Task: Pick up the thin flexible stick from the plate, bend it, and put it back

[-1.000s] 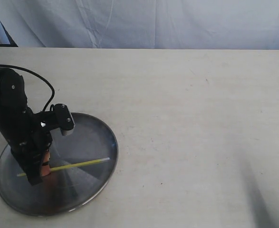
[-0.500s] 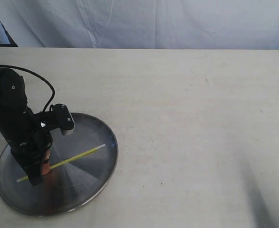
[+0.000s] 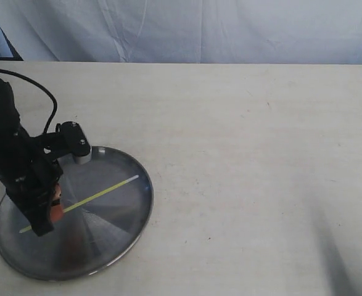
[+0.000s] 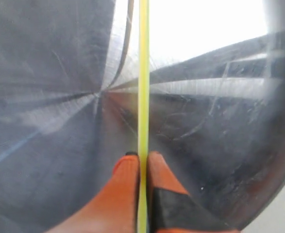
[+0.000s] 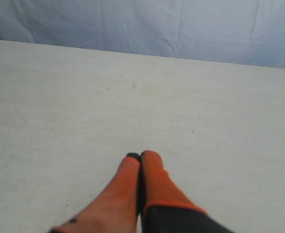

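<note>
The pale table [image 3: 242,154] carries the plate [image 3: 103,237] near its left front corner, and the left arm stands over the plate's left half. The left gripper [image 3: 52,206] points down into the plate, and its orange fingers [image 4: 127,174] are pressed together on the thin flexible stick [image 3: 100,195], pinching it close to one end. From the pinch a short tail runs toward the plate's left rim, and the long part reaches across the middle toward the right rim, its whitish tip above the metal near the far side. The left wrist view shows the strand [image 4: 143,73] running dead straight out from between the fingertips, with a dark reflection beside it on the metal, so it looks lifted clear at the far end, though I cannot tell how high.

The right gripper [image 5: 140,162] hangs over bare table with its fingers pressed together on nothing, well apart from the plate.

By my judgement the grasp is made and the pick-up is under way; the stick shows no kink, so the bend and the return to the plate remain
</note>
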{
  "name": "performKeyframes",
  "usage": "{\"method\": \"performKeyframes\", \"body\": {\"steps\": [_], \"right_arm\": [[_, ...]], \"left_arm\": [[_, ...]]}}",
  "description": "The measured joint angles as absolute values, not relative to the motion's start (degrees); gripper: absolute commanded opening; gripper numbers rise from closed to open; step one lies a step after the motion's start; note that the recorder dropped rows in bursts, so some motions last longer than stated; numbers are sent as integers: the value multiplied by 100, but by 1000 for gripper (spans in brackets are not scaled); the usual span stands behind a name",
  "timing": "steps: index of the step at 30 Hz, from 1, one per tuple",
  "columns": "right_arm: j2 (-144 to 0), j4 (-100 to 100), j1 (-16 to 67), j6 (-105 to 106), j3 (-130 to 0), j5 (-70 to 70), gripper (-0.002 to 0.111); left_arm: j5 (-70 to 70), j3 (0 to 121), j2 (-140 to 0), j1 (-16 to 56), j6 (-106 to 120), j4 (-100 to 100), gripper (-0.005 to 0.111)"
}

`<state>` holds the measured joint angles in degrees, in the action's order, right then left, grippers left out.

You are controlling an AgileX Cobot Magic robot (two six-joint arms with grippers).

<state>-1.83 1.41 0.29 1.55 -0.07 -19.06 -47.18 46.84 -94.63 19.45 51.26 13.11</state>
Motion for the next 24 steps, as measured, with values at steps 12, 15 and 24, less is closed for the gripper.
{"method": "performKeyframes", "body": {"steps": [12,15,24], "right_arm": [[-183,1486,29,175,-7,-243,0],[-183,1515,29,148,-7,558,0],[-170,872,29,-6830,-7,1997,0]], "left_arm": [[-4870,4682,-8328,1945,5139,2837,0],[-4870,4682,-8011,1945,5379,3505,0],[-5014,4682,-7389,1945,6386,4983,0]]}}
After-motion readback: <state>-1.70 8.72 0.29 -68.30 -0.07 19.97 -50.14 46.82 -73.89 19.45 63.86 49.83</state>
